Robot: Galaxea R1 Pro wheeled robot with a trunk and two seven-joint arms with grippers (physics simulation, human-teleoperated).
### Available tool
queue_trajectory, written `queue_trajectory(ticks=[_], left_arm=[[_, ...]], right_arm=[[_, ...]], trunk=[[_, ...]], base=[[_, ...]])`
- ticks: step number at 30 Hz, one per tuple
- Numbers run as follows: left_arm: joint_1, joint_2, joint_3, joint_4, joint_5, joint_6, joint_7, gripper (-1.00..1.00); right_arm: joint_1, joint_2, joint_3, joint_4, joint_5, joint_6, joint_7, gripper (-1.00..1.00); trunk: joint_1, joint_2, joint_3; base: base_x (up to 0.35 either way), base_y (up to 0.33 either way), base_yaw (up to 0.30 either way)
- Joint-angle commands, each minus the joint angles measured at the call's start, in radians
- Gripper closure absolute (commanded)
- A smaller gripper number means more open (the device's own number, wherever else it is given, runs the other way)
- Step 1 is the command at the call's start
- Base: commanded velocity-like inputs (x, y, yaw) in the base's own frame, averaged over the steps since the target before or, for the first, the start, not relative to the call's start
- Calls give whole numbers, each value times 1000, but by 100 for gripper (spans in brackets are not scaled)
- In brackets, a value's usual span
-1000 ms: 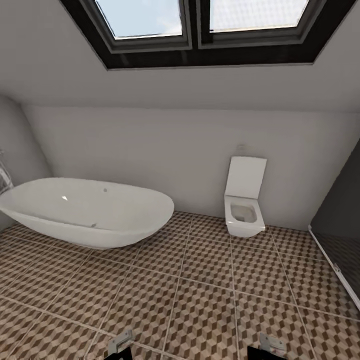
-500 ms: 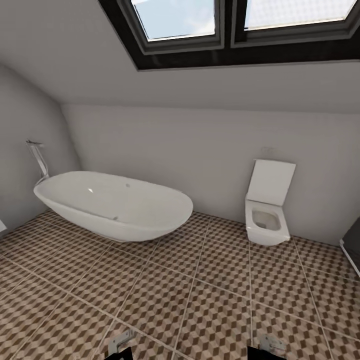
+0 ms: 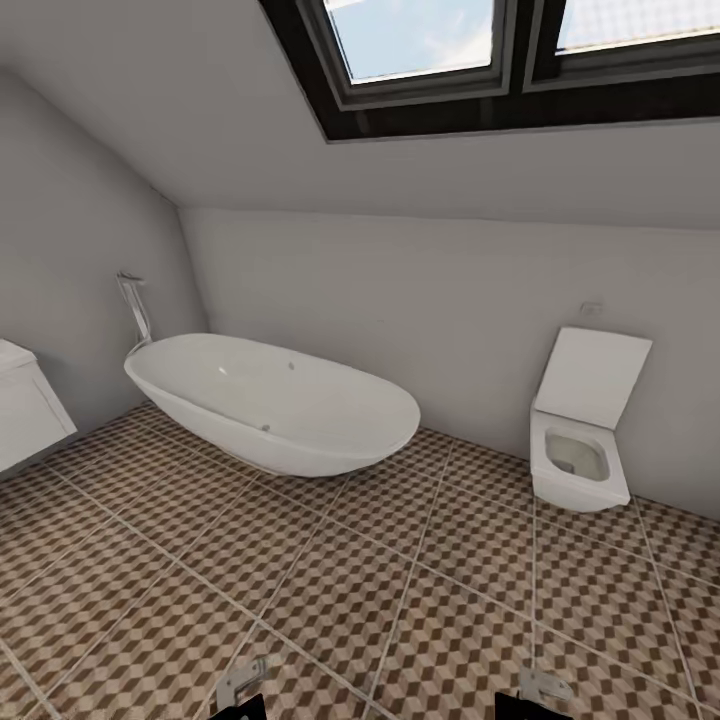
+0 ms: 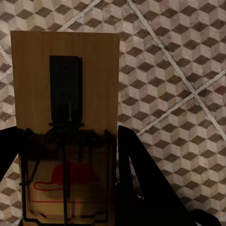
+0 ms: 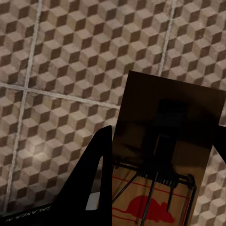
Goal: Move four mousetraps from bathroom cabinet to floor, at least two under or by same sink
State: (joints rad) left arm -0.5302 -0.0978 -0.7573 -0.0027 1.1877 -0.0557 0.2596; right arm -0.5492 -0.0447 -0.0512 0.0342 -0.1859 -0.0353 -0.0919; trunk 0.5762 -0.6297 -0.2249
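Note:
A mousetrap (image 4: pixel 66 94), a wooden board with dark wire and a red spot, sits between the dark fingers of my left gripper (image 4: pixel 68 155), which is shut on it above the bathroom floor (image 4: pixel 179 70). My right gripper (image 5: pixel 162 155) is shut on a second mousetrap (image 5: pixel 169 136), which lies in shadow over the cube-patterned tiles (image 5: pixel 61 61). In the head view the tips of the left gripper (image 3: pixel 240 690) and right gripper (image 3: pixel 535 692) peek in at the bottom edge over the floor (image 3: pixel 330 590). The cabinet is in view at the left edge.
A white freestanding bathtub (image 3: pixel 275 400) with a tall tap (image 3: pixel 135 305) stands at the back left. A wall-hung toilet (image 3: pixel 580 440) is at the right. A white unit (image 3: pixel 25 410) juts in at the left edge. A dark-framed skylight (image 3: pixel 480 60) sits in the sloped ceiling.
The camera has swung left: bathtub and toilet slid right in the picture, the dark shower edge left the view, and the white unit came in at the left. Both grippers kept their place.

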Motion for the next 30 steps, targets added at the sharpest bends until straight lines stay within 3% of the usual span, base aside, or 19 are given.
queue_trajectory(ticks=[1, 20, 30], left_arm=[[-1, 0, -8, 0, 6, -1, 6, 100], [-1, 0, -8, 0, 6, -1, 6, 100], [-1, 0, -8, 0, 6, -1, 6, 100]], right_arm=[[-1, -1, -5, 3, -4, -5, -1, 100], [-1, -3, -4, 3, -4, -3, -2, 100], [-1, -2, -4, 3, -4, -3, -2, 100]], trunk=[[0, -1, -2], [0, -1, -5], [0, -1, -5]], base=[[0, 0, 73], [0, -5, 237], [0, -260, 284]])
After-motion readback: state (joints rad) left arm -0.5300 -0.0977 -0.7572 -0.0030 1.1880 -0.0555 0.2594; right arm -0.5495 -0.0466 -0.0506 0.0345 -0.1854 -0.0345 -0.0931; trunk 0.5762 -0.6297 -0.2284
